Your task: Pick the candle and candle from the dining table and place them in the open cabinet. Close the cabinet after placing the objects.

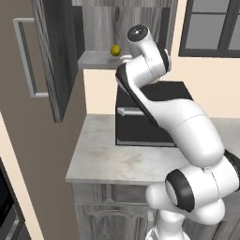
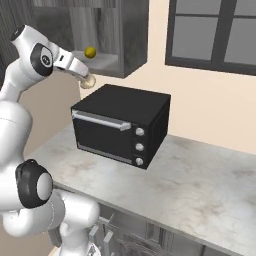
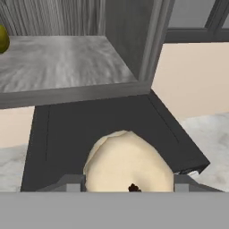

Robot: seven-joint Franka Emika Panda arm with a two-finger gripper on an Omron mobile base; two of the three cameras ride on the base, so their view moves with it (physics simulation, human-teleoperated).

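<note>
In the hand view, you see the squat cream candle (image 3: 127,161) low at centre, clamped between the jaws of the gripper (image 3: 129,188). In the right base view, the gripper (image 2: 86,80) sits at upper left, just below the front edge of the open cabinet (image 2: 131,35) shelf and above the black oven (image 2: 122,127) on the marble desk (image 2: 200,185). A yellow ball (image 2: 90,52) rests on the cabinet shelf. In the left base view, the cabinet door (image 1: 54,56) stands open at upper left.

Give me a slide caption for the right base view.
Pincer carries a candle up toward the open cabinet, above the black oven.
</note>
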